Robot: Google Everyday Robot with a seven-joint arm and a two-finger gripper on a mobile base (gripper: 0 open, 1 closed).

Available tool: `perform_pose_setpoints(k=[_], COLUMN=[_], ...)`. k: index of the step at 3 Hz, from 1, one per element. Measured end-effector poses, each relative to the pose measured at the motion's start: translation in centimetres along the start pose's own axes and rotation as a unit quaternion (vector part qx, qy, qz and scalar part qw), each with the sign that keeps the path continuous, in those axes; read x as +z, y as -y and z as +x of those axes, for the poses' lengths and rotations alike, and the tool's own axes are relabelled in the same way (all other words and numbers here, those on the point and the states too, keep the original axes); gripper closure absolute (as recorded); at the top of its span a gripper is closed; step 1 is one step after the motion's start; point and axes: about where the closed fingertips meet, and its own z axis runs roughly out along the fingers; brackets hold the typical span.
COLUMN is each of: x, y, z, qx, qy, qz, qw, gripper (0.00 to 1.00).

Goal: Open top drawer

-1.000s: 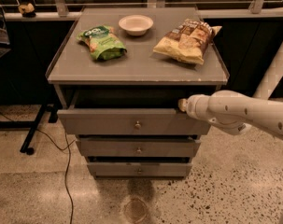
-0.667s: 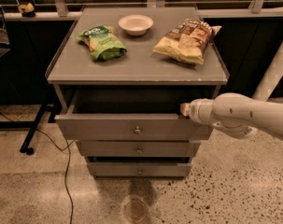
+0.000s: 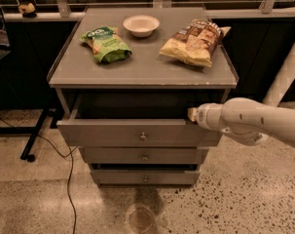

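Note:
The top drawer [image 3: 118, 133] of the grey cabinet is pulled partly out, its flat front standing forward of the two narrower fronts below, with a small round knob [image 3: 143, 136] at centre. Its inside is dark. My gripper [image 3: 192, 114] reaches in from the right on a white arm [image 3: 249, 121] and sits at the upper right edge of the drawer front.
On the cabinet top [image 3: 142, 67] lie a green snack bag [image 3: 105, 44], a white bowl [image 3: 141, 25] and a yellow-brown chip bag [image 3: 193, 40]. The two lower drawers [image 3: 144, 156] [image 3: 144, 178] are shut. A black cable [image 3: 69, 179] trails on the speckled floor at the left.
The top drawer has slid further out toward the camera. My gripper and arm have moved forward with its right edge.

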Motion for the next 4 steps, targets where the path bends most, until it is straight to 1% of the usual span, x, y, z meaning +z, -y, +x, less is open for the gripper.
perform_pose_setpoints(k=[1,2,3,4], x=[0.3,0.0,-0.3,-0.8], y=[-1.0,-1.3,-1.4,-1.1], z=[-0.1,1.4,1.2,1.7], qx=[-0.025,-0.036,-0.037,-0.031], qy=[0.005,-0.010,-0.012,-0.020], qz=[-0.016,-0.027,-0.028,-0.027], qw=[0.9996,0.9989,0.9989,0.9990], gripper=[1.00,1.00,1.00,1.00])
